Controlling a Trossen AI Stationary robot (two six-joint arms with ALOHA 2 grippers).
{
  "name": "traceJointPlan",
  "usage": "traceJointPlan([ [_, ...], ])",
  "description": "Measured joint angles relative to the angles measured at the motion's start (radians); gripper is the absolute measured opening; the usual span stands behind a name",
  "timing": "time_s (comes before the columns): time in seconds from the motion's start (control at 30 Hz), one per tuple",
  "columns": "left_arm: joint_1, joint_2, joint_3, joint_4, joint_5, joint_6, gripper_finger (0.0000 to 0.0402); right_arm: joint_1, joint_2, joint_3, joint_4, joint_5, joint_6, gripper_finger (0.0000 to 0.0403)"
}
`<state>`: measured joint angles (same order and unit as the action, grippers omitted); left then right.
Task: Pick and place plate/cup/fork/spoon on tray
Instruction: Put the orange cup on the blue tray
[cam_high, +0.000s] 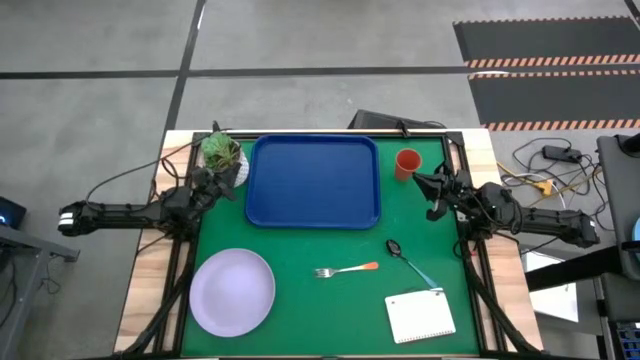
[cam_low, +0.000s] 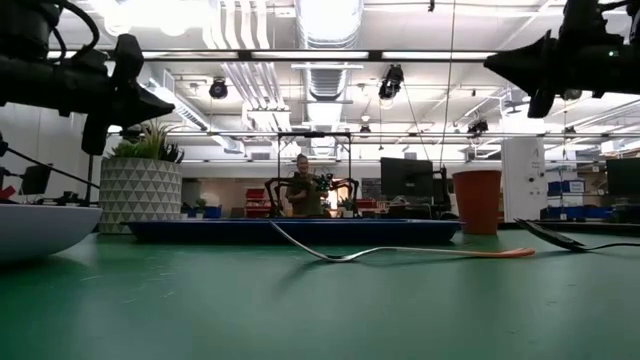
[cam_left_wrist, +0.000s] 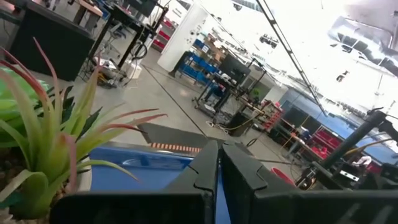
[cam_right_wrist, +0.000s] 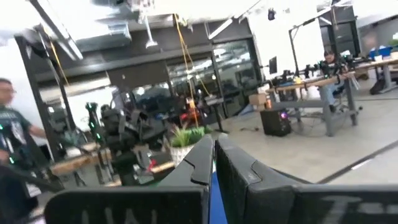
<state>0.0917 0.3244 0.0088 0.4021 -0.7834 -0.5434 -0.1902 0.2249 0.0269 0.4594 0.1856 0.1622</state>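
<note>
Blue tray (cam_high: 313, 181) empty on green counter (cam_high: 300, 290), cup (cam_high: 407, 163) just right of it, plate (cam_high: 232, 291), fork (cam_high: 346, 270), spoon (cam_high: 410, 261) nearer front, left gripper (cam_high: 228, 174) and right gripper (cam_high: 420, 185) flanking tray, fingers closed, holding nothing.

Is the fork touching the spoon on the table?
Apart. The high view shows bare green mat between the fork and the spoon.

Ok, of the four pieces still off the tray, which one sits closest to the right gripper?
The cup, just beside the right gripper at the tray's right end. The spoon, fork and plate all lie farther away.
</note>
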Motion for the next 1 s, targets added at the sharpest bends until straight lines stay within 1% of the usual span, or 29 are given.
traceJointPlan([
  [0.33,0.000,0.030,0.006,0.014,0.002,0.019,0.0000,0.000,0.191,0.158,-0.022,0.001,-0.089,0.0009],
  [0.4,0.000,0.038,0.018,0.061,0.042,0.065,0.0000,0.000,0.230,0.195,-0.044,0.002,-0.101,0.0009],
  [0.6,-0.001,0.094,0.064,0.264,0.203,0.211,0.0000,0.000,0.332,0.309,-0.139,0.001,-0.153,0.0009],
  [0.67,-0.001,0.117,0.086,0.295,0.230,0.242,0.0000,0.000,0.355,0.351,-0.190,0.001,-0.158,0.0009],
  [0.73,-0.001,0.143,0.113,0.294,0.236,0.266,0.0000,0.000,0.376,0.405,-0.259,0.010,-0.160,0.0009],
  [0.93,-0.001,0.258,0.212,0.294,0.290,0.367,0.0000,-0.007,0.446,0.581,-0.537,0.145,-0.142,0.0009],
  [1.0,-0.001,0.293,0.249,0.294,0.291,0.415,0.0000,-0.020,0.473,0.626,-0.631,0.161,-0.116,0.0009],
])
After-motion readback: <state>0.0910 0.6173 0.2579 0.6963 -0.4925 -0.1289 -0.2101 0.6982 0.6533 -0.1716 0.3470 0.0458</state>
